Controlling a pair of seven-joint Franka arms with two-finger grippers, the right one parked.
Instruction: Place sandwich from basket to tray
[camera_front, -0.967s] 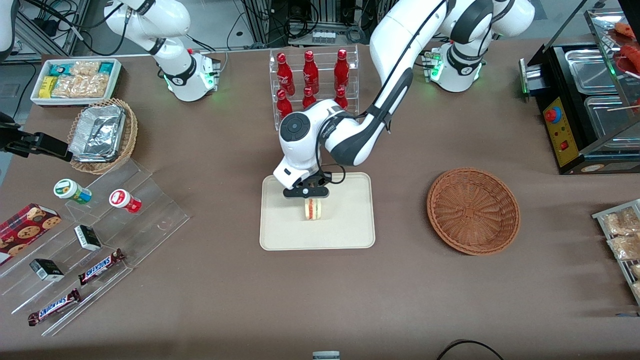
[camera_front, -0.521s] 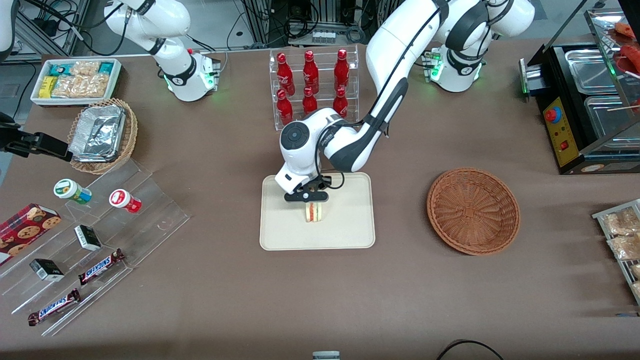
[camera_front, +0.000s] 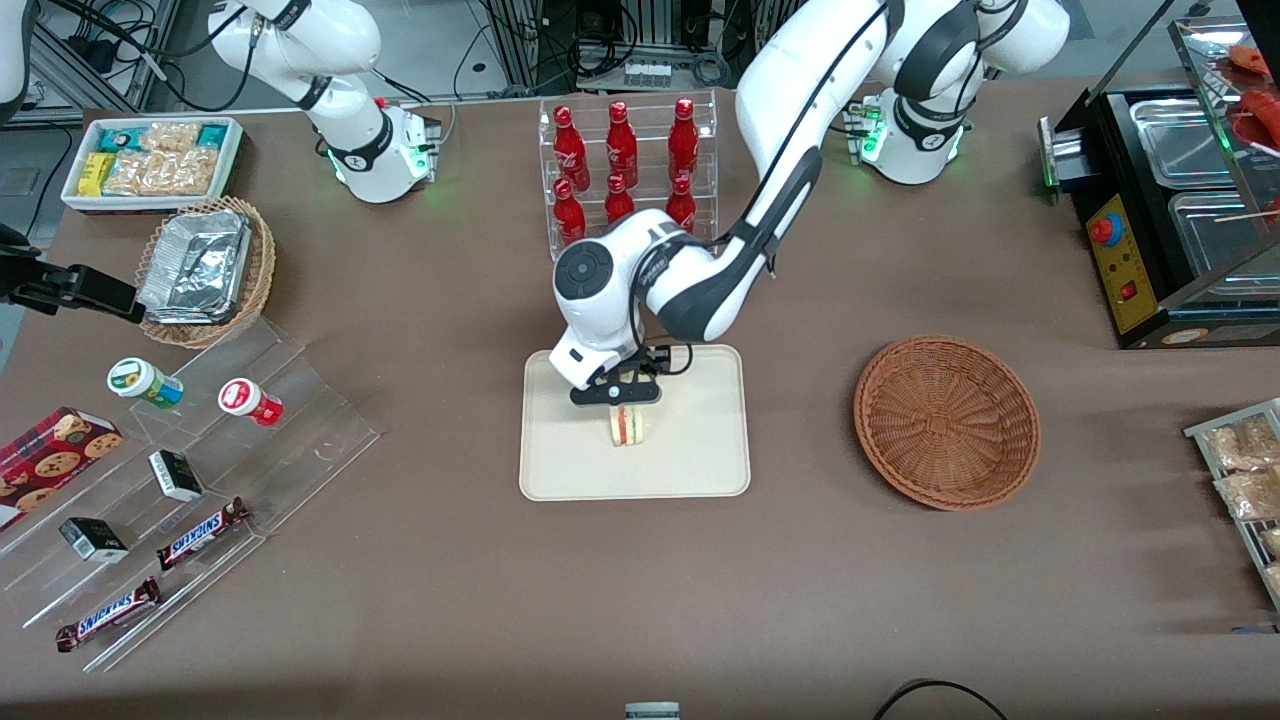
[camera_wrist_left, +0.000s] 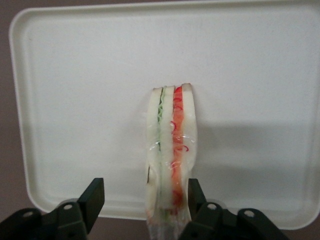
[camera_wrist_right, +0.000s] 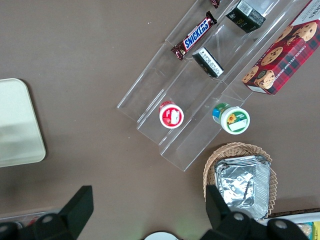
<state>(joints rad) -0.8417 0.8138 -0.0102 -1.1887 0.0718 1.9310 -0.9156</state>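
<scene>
Standing on edge on the tray (camera_front: 700, 450), near its middle: the sandwich (camera_front: 628, 424), long axis running toward and away from the front camera, filling stripes showing on top. Directly above its farther end, the gripper (camera_front: 615, 391), spread apart with one finger (camera_wrist_left: 92, 195) clear of the bread and the other close beside it, gripping nothing. Well apart toward the working arm's end of the surface, the basket (camera_front: 946, 421), bare inside. Judged: straight lift next, fingers parallel to the wedge, so little risk of tipping it.
</scene>
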